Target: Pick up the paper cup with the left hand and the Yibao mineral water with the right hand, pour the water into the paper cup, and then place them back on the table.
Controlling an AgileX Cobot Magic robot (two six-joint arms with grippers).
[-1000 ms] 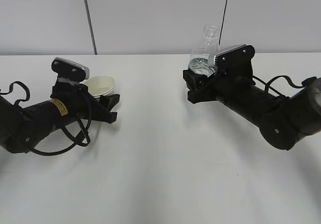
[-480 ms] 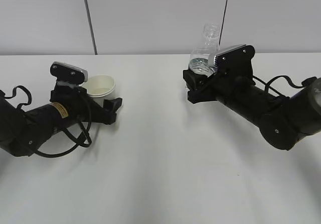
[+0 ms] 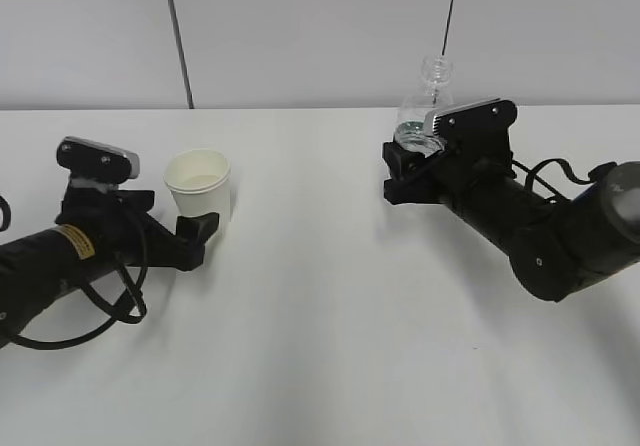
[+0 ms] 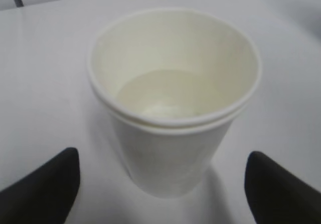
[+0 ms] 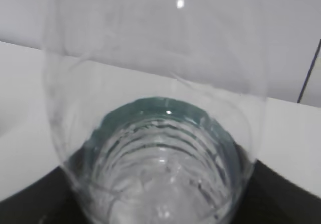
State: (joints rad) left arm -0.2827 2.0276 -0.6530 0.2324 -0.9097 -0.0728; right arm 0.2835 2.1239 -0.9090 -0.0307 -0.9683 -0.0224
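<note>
The left pincer (image 4: 160, 184) is seen spread wide with nothing gripped, the upright paper cup (image 4: 173, 98) standing on the worktop (image 3: 320, 346) between its fingertips, left of centre.

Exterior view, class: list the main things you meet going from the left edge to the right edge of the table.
Left arm's camera block → left hand → paper cup → right hand → Yibao mineral water bottle → right arm.
</note>
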